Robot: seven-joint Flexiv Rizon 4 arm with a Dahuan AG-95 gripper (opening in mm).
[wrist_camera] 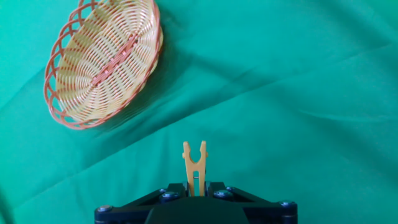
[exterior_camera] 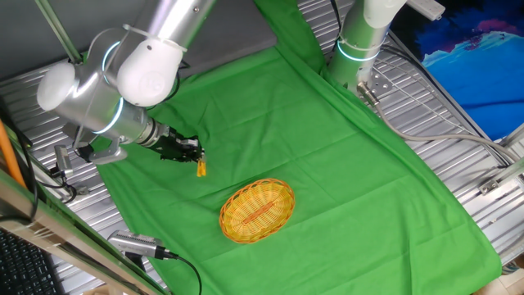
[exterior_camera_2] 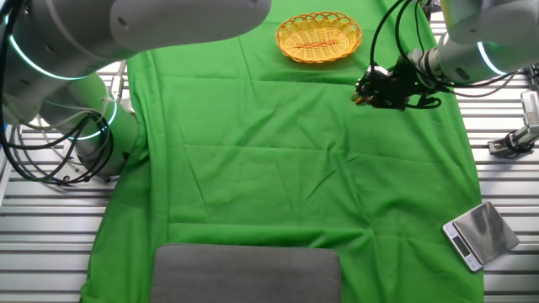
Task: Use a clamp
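The clamp (wrist_camera: 194,163) is a small yellow-orange clip with two prongs. It sticks out from between my black fingers, prongs pointing away from the hand, held above the green cloth. My gripper (wrist_camera: 195,184) is shut on its handle end. In one fixed view the clamp (exterior_camera: 201,168) hangs at the gripper (exterior_camera: 195,156) tip, left of the wicker basket. In the other fixed view the gripper (exterior_camera_2: 364,91) sits below and right of the basket, and the clamp (exterior_camera_2: 357,98) shows only as a small speck.
An oval wicker basket (exterior_camera: 258,211) rests on the green cloth (exterior_camera: 327,164), also seen as the basket (wrist_camera: 102,59) at the upper left of the hand view. A small scale (exterior_camera_2: 480,234) lies partly on the cloth, across its right edge. A grey pad (exterior_camera_2: 246,273) lies at the cloth's near edge.
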